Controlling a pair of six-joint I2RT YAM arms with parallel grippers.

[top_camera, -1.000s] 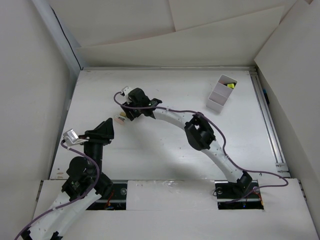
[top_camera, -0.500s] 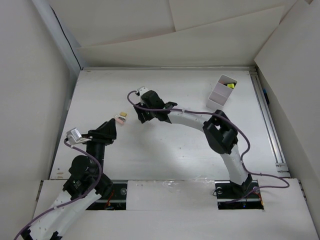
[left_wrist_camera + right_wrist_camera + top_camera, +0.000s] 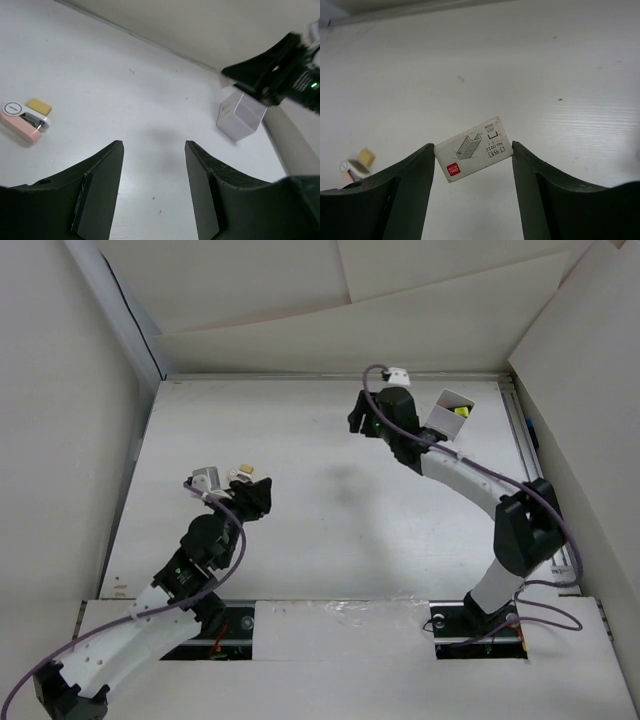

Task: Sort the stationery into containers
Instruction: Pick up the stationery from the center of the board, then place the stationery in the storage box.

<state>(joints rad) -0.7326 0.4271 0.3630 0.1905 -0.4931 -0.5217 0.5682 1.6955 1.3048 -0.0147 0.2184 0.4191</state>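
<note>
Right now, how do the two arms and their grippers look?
The left arm and right arm have white links, black joints and a loose purple cable. Each wrist carries a small pale camera box. The left gripper and right gripper have broad black wedge-shaped fingers.

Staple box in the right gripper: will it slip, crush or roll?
The staple box looks like thin card, so a hard squeeze could probably dent it. It sits tilted, held only by its short ends between the fingers, so it may pivot. Flat-sided, it likely won't roll once set down.
</note>
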